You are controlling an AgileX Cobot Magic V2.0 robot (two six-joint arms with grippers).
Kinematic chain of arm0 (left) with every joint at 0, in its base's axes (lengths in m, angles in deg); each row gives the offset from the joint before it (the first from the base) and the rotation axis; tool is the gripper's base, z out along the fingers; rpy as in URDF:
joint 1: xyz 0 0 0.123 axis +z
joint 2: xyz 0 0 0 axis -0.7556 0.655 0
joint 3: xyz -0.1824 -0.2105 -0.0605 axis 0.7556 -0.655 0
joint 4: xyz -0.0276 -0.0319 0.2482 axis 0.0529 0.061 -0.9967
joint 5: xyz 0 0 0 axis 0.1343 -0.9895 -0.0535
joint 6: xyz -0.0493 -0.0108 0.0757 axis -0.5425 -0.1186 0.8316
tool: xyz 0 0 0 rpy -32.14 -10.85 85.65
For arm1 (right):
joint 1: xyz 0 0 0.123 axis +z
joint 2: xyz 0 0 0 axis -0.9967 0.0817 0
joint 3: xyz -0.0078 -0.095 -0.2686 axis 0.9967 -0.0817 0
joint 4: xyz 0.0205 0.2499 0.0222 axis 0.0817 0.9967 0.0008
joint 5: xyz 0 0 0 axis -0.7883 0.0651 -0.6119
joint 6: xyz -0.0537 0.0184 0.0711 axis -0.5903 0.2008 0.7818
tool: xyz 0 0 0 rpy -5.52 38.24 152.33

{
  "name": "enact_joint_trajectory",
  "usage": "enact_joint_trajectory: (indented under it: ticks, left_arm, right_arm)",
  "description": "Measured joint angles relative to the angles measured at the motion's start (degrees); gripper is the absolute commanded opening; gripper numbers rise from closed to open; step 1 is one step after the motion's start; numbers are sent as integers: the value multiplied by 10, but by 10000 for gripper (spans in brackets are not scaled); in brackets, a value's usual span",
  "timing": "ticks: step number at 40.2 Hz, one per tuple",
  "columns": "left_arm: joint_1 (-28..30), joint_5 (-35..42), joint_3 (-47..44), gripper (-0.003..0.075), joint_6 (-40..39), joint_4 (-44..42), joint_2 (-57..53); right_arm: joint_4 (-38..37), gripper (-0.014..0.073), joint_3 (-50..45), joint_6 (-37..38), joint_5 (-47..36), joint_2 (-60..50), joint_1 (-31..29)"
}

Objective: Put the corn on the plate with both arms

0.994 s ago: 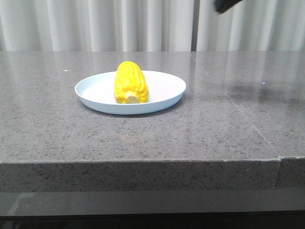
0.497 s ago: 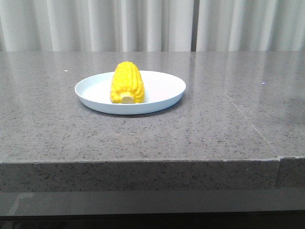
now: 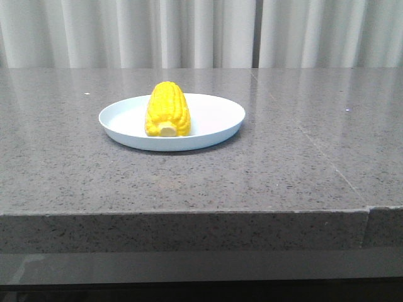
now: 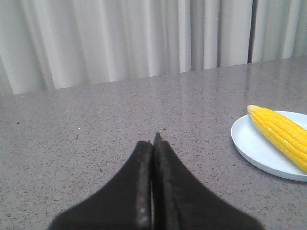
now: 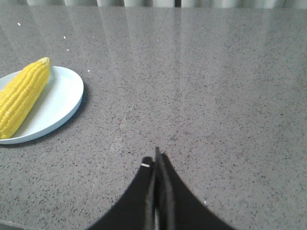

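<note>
The yellow corn (image 3: 167, 109) lies on the pale blue-white plate (image 3: 214, 119), left of the plate's middle, with its cream stub end toward me. Both also show in the left wrist view, corn (image 4: 282, 134) on plate (image 4: 254, 149), and in the right wrist view, corn (image 5: 23, 96) on plate (image 5: 60, 103). My left gripper (image 4: 153, 143) is shut and empty over bare table, well away from the plate. My right gripper (image 5: 156, 160) is shut and empty over bare table on the plate's other side. Neither gripper shows in the front view.
The grey speckled stone table (image 3: 283, 170) has a front edge close to the camera and a seam line running back on its right part. White curtains (image 3: 201, 31) hang behind the table.
The corn has rolled slightly to the left on the plate and then settled. The dark arm part at the front view's top right a second ago has left the view.
</note>
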Motion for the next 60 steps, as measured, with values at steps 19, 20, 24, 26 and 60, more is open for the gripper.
enact_joint_trajectory:
  ticks: [19, 20, 24, 26, 60]
  left_arm:
    - [0, 0, 0, -20, 0, 0, 0]
    - [0, 0, 0, -20, 0, 0, 0]
    - [0, 0, 0, -20, 0, 0, 0]
    - [0, 0, 0, -20, 0, 0, 0]
    - [36, 33, -45, -20, 0, 11, -40]
  right_arm:
    - [0, -90, -48, -1, -11, -115, 0]
    - [0, -90, -48, -1, -11, -115, 0]
    - [0, -90, -48, -1, -11, -115, 0]
    - [0, -90, -48, -1, -11, -115, 0]
    - [0, -90, -48, -1, -11, -115, 0]
